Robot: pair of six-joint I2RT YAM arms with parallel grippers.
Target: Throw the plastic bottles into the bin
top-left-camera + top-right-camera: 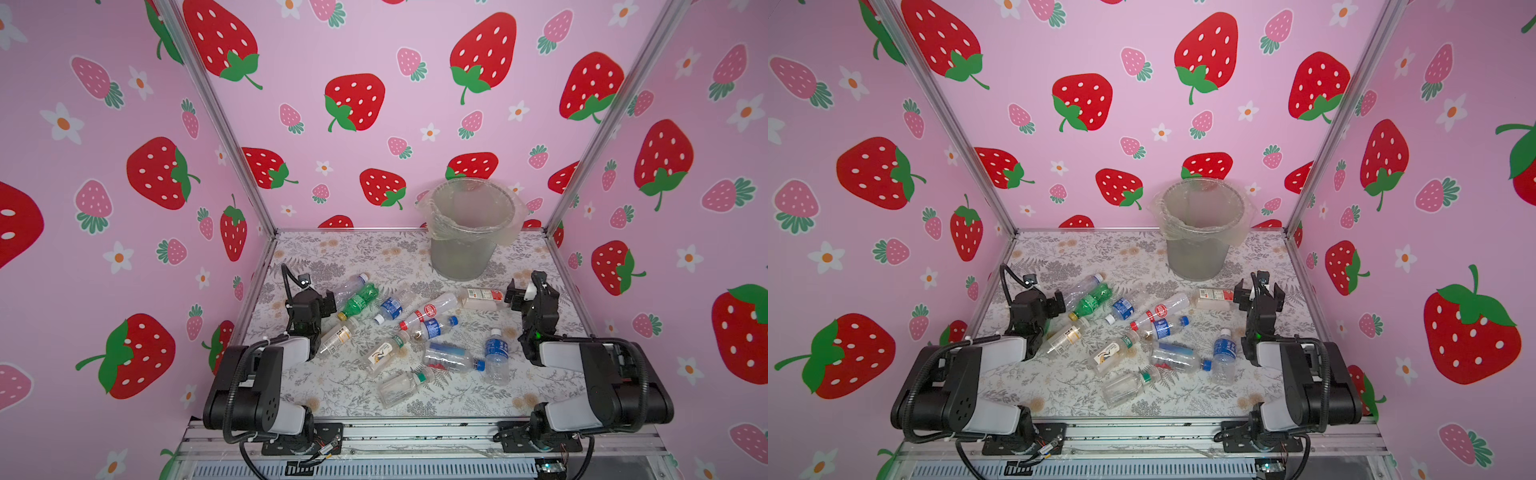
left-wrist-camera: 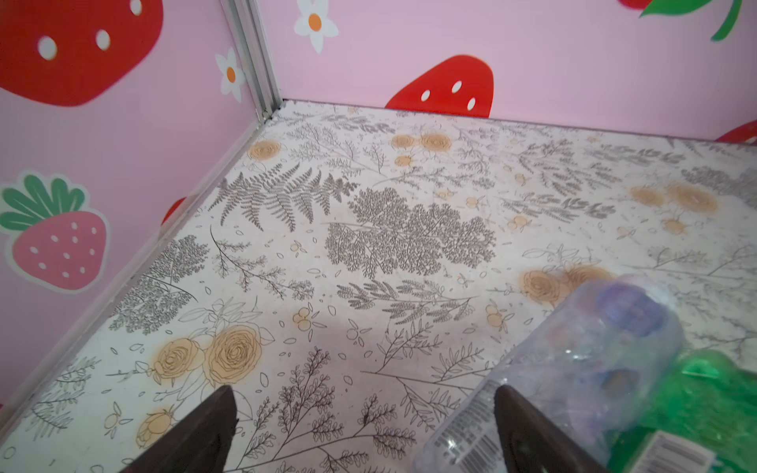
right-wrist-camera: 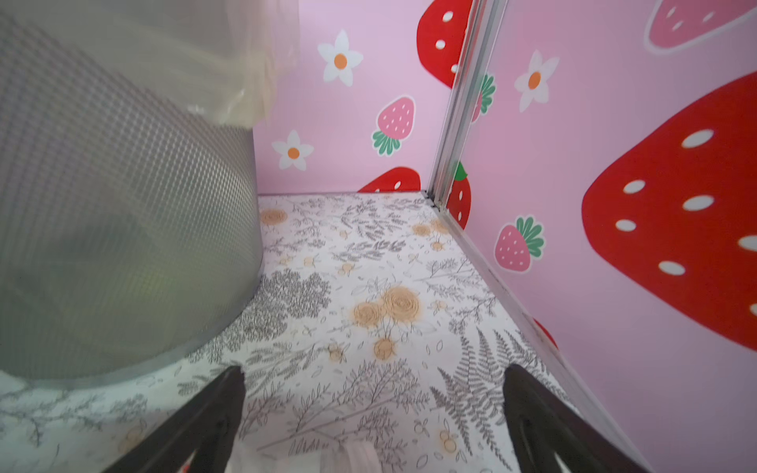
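The grey bin (image 1: pixel 463 257) is seen standing just above the middle in both top views. The bottles (image 1: pixel 432 309) are scattered below it, lower middle. The left gripper (image 2: pixel 364 434) and right gripper (image 3: pixel 372 413) are spread wide; nothing is pinched.

Three pink walls close me in: a back wall (image 1: pixel 374 54), a left wall (image 1: pixel 83 232) and a right wall (image 1: pixel 706 104), all printed with big red strawberries, smaller pink ones and white flowers with orange centres. Silvery metal posts (image 1: pixel 216 120) run up the two far corners where the walls meet. My bench (image 1: pixel 357 249) is covered in a pale sheet patterned with grey ferns, leafy sprigs and tan roses, and it reaches the foot of the walls. Along its near edge lies a metal rail (image 1: pixel 415 434), with a slotted grille (image 1: pixel 374 471) below it. The light is soft and even, casting only faint shadows.
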